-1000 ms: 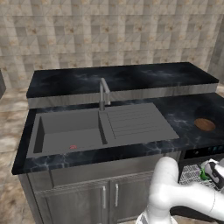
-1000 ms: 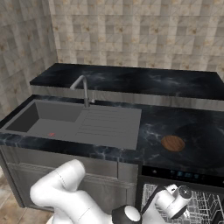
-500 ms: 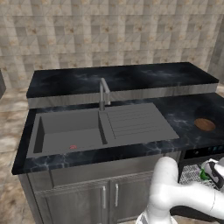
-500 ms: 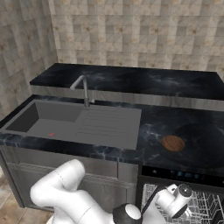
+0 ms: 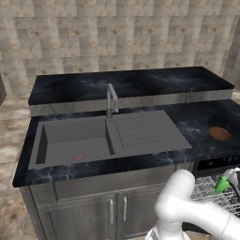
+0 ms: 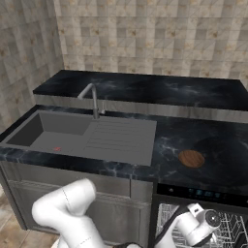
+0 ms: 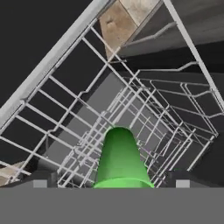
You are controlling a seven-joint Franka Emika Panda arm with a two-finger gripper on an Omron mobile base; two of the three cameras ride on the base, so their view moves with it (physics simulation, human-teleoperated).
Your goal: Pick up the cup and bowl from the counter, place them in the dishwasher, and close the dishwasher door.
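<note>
The green cup [image 7: 120, 157] sits between my fingertips [image 7: 41, 179], narrow end pointing away at the white wire rack [image 7: 78, 127]. My gripper [image 5: 229, 180] hangs over the rack [image 5: 208, 192] of the open dishwasher [image 5: 218, 163], open around the cup [image 5: 221, 184]. The brown bowl [image 5: 219, 133] lies on the black counter [image 5: 197, 126] right of the drainboard, above the dishwasher's control strip [image 6: 198, 193]. In the right base view the bowl [image 6: 191, 158] rests behind my wrist, which dips in front of the rack [image 6: 235, 227].
A grey sink [image 5: 75, 145] with drainboard [image 5: 145, 131] and a faucet [image 5: 110, 99] fills the counter's left half. A raised black ledge [image 5: 131, 84] runs along the tiled wall. Grey cabinet doors with steel handles [image 5: 117, 211] stand left of the dishwasher.
The hand has opened and let go of the cup. The bowl has not moved.
</note>
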